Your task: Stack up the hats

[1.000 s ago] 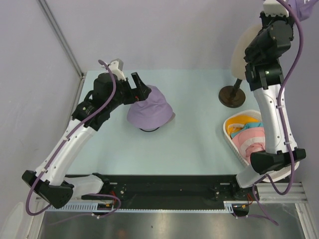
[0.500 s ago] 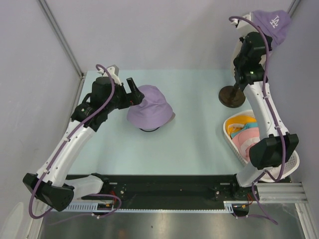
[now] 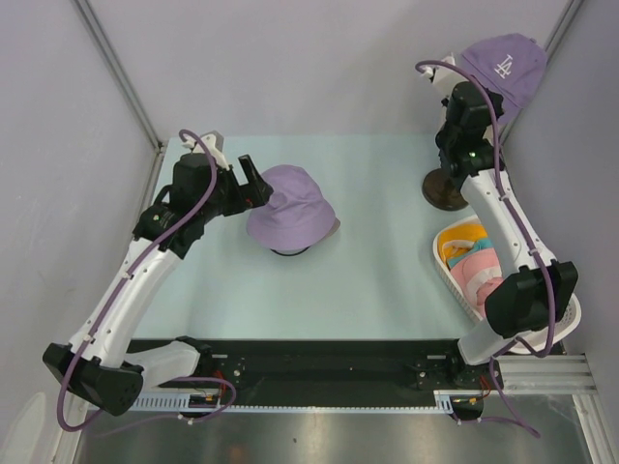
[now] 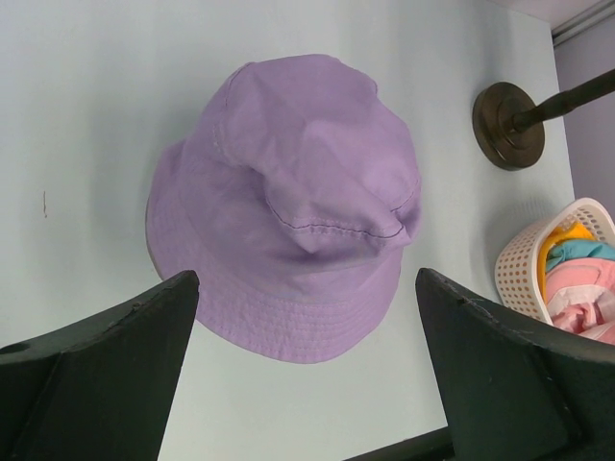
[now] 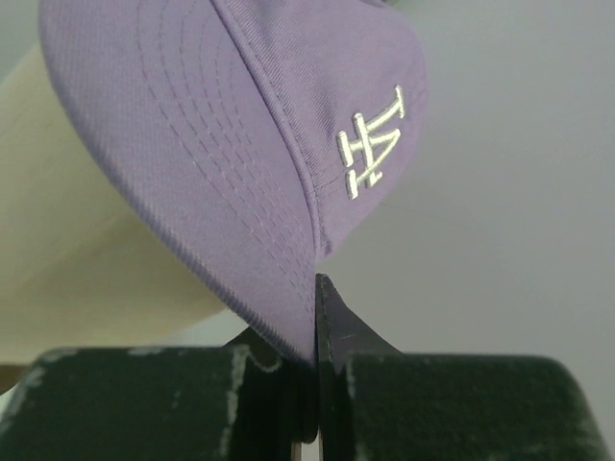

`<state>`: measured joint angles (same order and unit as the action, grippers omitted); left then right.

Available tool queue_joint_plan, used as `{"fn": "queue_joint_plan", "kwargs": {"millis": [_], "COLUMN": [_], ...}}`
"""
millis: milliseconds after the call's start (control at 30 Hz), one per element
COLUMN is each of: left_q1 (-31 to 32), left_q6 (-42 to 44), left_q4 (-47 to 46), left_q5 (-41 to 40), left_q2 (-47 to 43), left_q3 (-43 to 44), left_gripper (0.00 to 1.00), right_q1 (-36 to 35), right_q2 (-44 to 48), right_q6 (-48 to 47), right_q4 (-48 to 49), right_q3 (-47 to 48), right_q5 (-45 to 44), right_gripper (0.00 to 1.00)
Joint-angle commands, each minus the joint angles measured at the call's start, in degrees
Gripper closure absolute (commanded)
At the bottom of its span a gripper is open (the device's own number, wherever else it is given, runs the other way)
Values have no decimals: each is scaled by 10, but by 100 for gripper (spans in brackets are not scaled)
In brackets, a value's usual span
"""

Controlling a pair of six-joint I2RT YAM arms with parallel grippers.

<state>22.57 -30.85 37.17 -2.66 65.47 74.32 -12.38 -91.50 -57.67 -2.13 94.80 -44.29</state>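
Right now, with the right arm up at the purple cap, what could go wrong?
1. The right gripper is shut on the brim of the baseball cap, not a bucket hat; lowering it could knock the mannequin head or tip its stand.
2. The left gripper hovers open by the lavender hat; closing on its soft brim alone may slip.
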Motion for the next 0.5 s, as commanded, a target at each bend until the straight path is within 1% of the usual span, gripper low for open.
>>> {"fn": "queue_joint_plan", "kwargs": {"millis": [0,133,233,267,300,367,467], "left_q1": [-7,-8,-8,-8,-8,-8,-8], "left_q6": [9,5,0,-1,-2,-3,-3], "left_q4": [-10,-11,-13,-14,-16,-17,-18], "left_q5": [5,9,11,11,12,12,15], "left_q2": [-14,-14,-17,-19,-18,-19,-18], "left_q3": [-6,-10,-16,-17,-21,-24,-28], "left_gripper": [0,0,0,0,0,0,0], "right_q1": [-19,-17,-16,-16,-14,-14,-14], "right_q2": [11,12,17,19,20,26,33], "right_q6": [9,-5,-6,-3,3,8,5], "right_q4": [-63,-89,-131,-166,-184,-218,-237], "right_q3": [-23,-26,-20,-13,-9,-11,-29], "right_q5": [33,39,58,67,88,103,119], "right_gripper": [100,100,100,100,100,100,100]}}
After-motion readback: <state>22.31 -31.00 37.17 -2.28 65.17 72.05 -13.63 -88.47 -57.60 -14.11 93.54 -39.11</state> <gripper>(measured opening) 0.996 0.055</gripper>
